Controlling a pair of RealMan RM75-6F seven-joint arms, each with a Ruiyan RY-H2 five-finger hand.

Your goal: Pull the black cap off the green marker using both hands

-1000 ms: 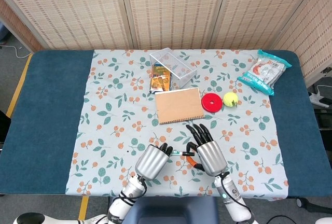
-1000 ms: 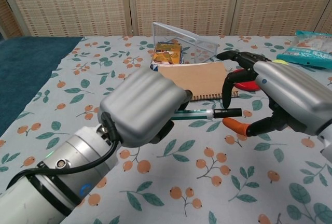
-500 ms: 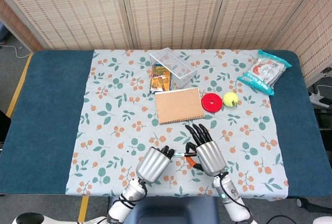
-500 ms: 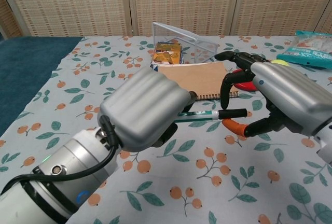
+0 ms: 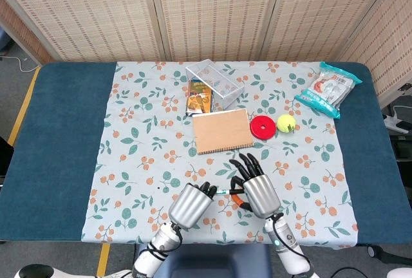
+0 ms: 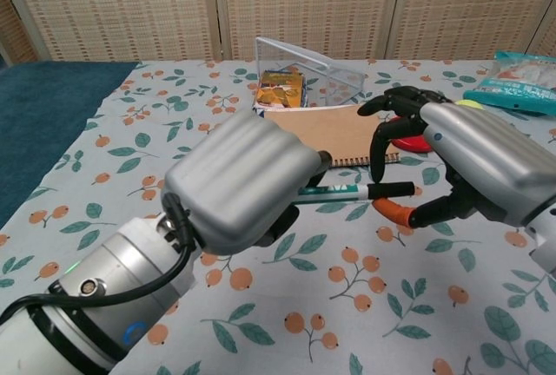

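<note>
My left hand (image 6: pixel 239 180) grips the green marker (image 6: pixel 334 191) by its barrel and holds it level above the cloth, black cap (image 6: pixel 393 188) pointing right. Around the cap sits my right hand (image 6: pixel 473 167) with its fingers apart: a dark finger (image 6: pixel 380 148) comes down just behind the cap, and the orange-tipped thumb (image 6: pixel 393 211) lies a little below it. No firm pinch on the cap shows. In the head view both hands are at the near table edge, left hand (image 5: pixel 190 204) and right hand (image 5: pixel 257 191), with the marker (image 5: pixel 223 192) between them.
Behind the hands lies a brown spiral notebook (image 5: pixel 222 130). Further back are a clear plastic box (image 5: pixel 214 83) and an orange packet (image 5: pixel 199 96). A red disc (image 5: pixel 262 126) and a tennis ball (image 5: pixel 286 123) sit to the right, and a snack bag (image 5: pixel 328 88) at the far right.
The left hand has nudged the marker slightly right, bringing the cap further in between the right hand's finger and thumb. The right hand has barely shifted.
</note>
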